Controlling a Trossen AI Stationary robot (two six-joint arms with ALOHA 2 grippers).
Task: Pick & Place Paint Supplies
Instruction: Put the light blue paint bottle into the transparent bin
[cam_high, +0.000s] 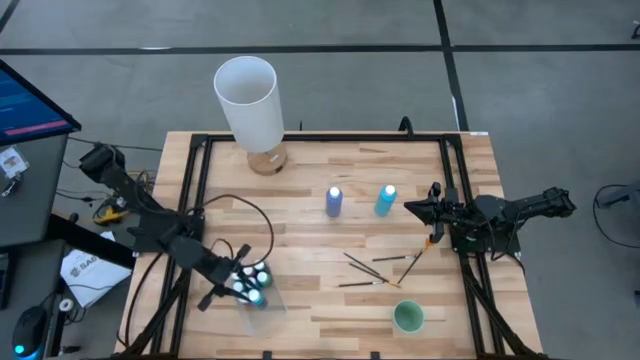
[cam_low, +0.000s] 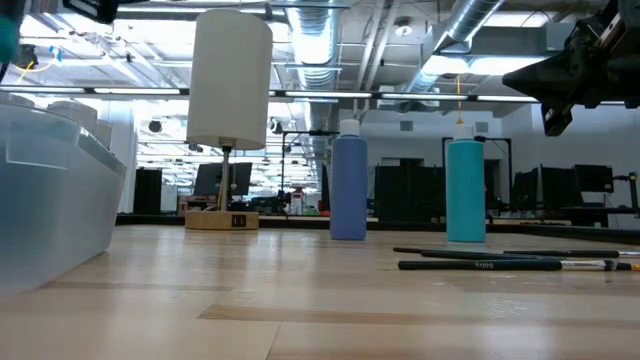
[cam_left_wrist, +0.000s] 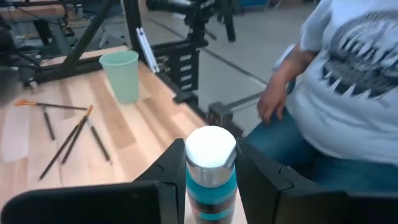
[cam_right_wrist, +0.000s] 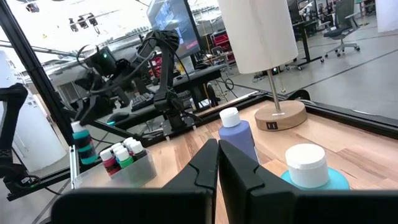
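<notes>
Gripping a small teal bottle (cam_left_wrist: 211, 177) by its sides just under the white cap, the left gripper (cam_high: 240, 285) hangs over a clear plastic bin (cam_high: 268, 308) at the near left corner of the table (cam_high: 320, 310), its fingers (cam_left_wrist: 264, 177) pinched on the bottle. Other white-capped small bottles (cam_right_wrist: 121, 155), red and green among them, already stand in that bin.

Toward the near right of the table, a small green cup (cam_high: 408, 317) stands upright, and just beyond it several thin dark brushes (cam_high: 375, 268) lie scattered flat on the wood, some crossing one another.

Farther back, near the table's middle, a tall blue bottle (cam_high: 334, 201) and a tall teal bottle (cam_high: 386, 200) stand upright side by side, apart from each other, both white-capped.

At the right side of the table, the right gripper (cam_high: 412, 208) hovers above the surface with its fingers pressed together and empty, pointing toward the two tall bottles.

At the far edge, a tall white cylinder (cam_high: 248, 100) rises on a thin post from a round wooden base (cam_high: 267, 160).

Beyond the near edge of the table, a person in a grey printed shirt and jeans (cam_left_wrist: 348, 93) sits close by, one hand (cam_left_wrist: 272, 99) resting on a thigh.
</notes>
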